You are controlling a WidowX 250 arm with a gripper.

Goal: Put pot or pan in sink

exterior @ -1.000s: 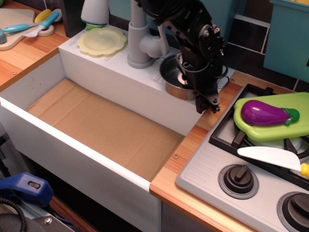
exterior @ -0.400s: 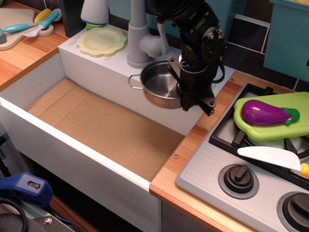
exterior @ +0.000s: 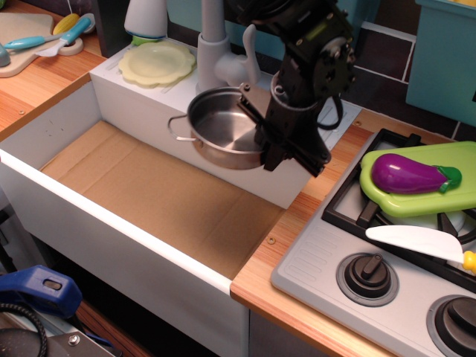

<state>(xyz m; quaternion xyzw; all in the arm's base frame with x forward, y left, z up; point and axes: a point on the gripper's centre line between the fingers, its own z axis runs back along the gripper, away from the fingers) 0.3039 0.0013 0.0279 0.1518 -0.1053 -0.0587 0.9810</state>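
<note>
The small shiny steel pot (exterior: 223, 135) with thin wire loop handles hangs in the air, tilted a little, over the back right part of the sink (exterior: 149, 186). My black gripper (exterior: 262, 134) is shut on the pot's right rim and holds it clear of the sink's brown floor. The sink is a large white basin with a grey faucet (exterior: 217, 52) on its back ledge. The pot's right handle is hidden behind the gripper.
A pale yellow plate (exterior: 157, 63) lies on the sink's back ledge. To the right is a toy stove (exterior: 372, 260) with a green board (exterior: 428, 190), a purple eggplant (exterior: 410, 173) and a white knife (exterior: 416, 242). Utensils (exterior: 44, 37) lie at top left.
The gripper has lifted the pot from the ledge beside the faucet and carried it left and forward, out over the sink.
</note>
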